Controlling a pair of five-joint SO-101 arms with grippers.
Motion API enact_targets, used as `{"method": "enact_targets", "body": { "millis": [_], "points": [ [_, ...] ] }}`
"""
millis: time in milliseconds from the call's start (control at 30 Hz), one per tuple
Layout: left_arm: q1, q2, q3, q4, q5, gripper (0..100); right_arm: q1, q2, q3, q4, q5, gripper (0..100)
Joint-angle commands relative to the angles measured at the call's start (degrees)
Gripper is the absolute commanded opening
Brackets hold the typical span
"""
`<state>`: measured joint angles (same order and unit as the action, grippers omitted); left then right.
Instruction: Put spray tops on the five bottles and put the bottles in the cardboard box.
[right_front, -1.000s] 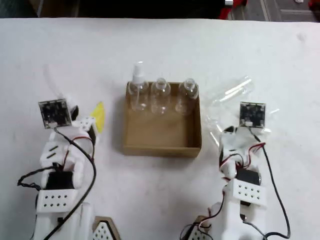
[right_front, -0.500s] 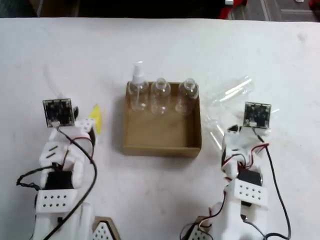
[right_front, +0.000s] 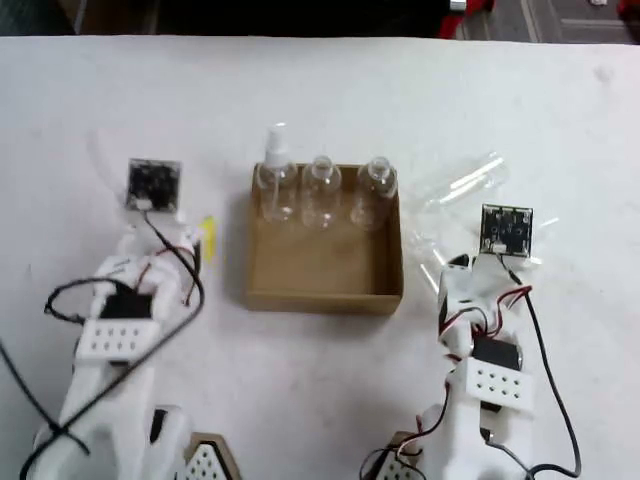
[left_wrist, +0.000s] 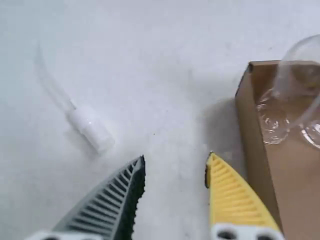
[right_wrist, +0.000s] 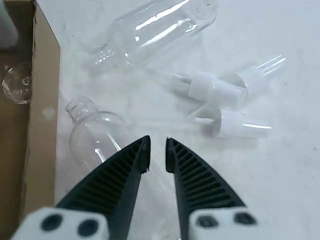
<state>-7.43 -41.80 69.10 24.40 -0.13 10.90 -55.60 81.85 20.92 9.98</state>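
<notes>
The left claw (left_wrist: 175, 159) gapes wide and empty, a loose spray top (left_wrist: 90, 129) lying ahead, off to its grey side; a misaligned close could flick it away. The right claw (right_wrist: 158, 145) (parted a sliver, empty) hangs above a lying bottle (right_wrist: 95, 137), which may roll if nudged.

Left pincer (left_wrist: 175, 160) farther across table
</notes>
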Motion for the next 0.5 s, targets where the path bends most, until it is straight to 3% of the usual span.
{"method": "enact_targets", "body": {
  "millis": [0, 233, 467],
  "points": [
    [-2.15, 5.41, -6.07, -0.09, 3.25, 18, -0.66, -0.13, -0.7, 0.04, 0.44, 13.0],
    [-0.75, 1.54, -3.16, -0.62, 3.16, 18, -0.66, -0.04, -2.73, 1.89, 0.7, 11.8],
    [-0.31, -1.36, 0.7, -4.48, 3.16, 18, -1.45, 1.27, -23.47, 25.36, 5.54, 10.8]
  ]
}}
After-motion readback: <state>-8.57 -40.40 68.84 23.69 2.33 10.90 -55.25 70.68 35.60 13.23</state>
